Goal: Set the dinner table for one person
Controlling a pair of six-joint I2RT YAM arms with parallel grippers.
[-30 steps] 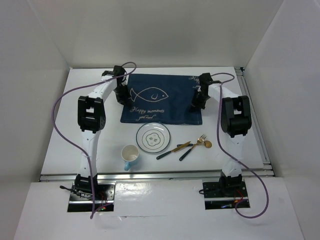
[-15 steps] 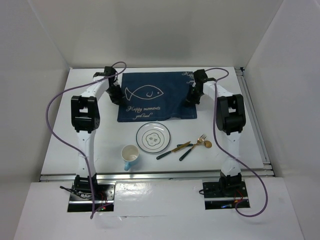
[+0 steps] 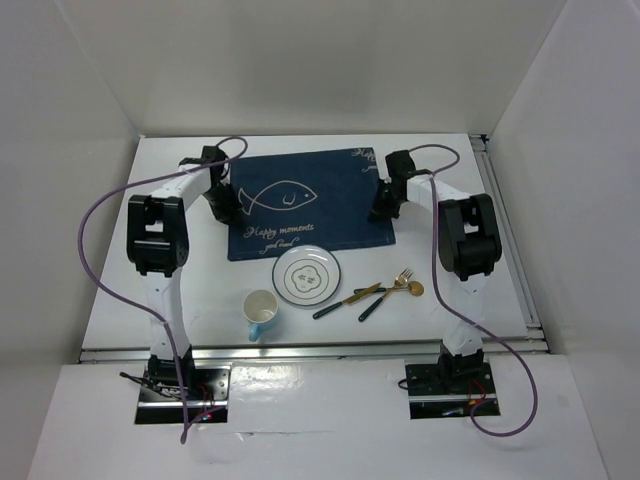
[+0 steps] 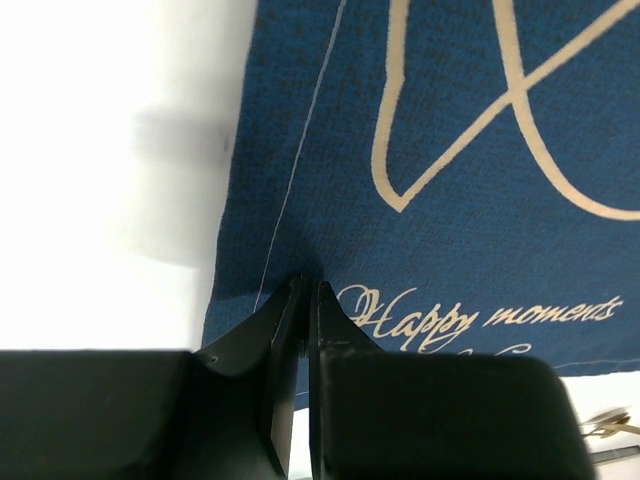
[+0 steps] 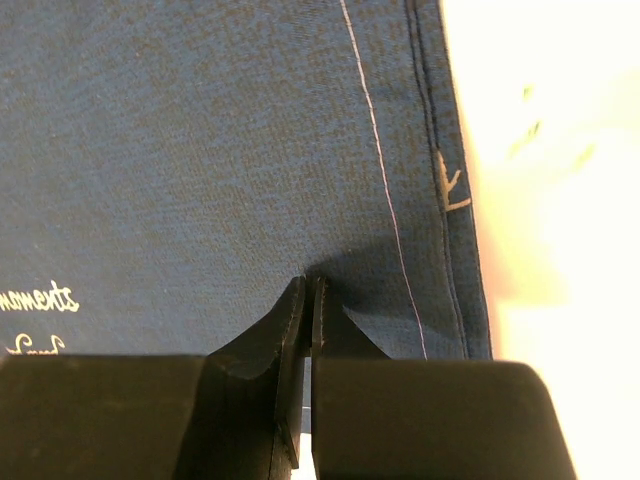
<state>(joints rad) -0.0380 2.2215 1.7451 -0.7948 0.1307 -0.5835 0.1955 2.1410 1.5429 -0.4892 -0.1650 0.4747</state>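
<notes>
The navy placemat (image 3: 300, 205) with a fish drawing lies flat on the white dinner table (image 3: 180, 290), slightly skewed. My left gripper (image 3: 222, 208) is at the mat's left edge, its jaws nearly closed with the tips (image 4: 308, 285) pinching the cloth (image 4: 450, 150) just inside the near-left corner. At the mat's right edge my right gripper (image 3: 380, 212) is shut, its tips (image 5: 307, 282) pressed into the cloth (image 5: 200, 150) beside the white seam line. Bare tabletop (image 4: 100, 150) shows left of the mat, and again to its right (image 5: 550, 150).
A white plate (image 3: 306, 274) with a dark rim sits just in front of the mat. A cup (image 3: 261, 312) stands to its near left. A knife (image 3: 347, 300), fork (image 3: 385, 293) and gold spoon (image 3: 405, 288) lie to the plate's right. White walls enclose the table.
Both grippers have slid left and slightly nearer, and the placemat has moved with them, ending closer to the plate and a little rotated. Plate, cup and cutlery have not moved.
</notes>
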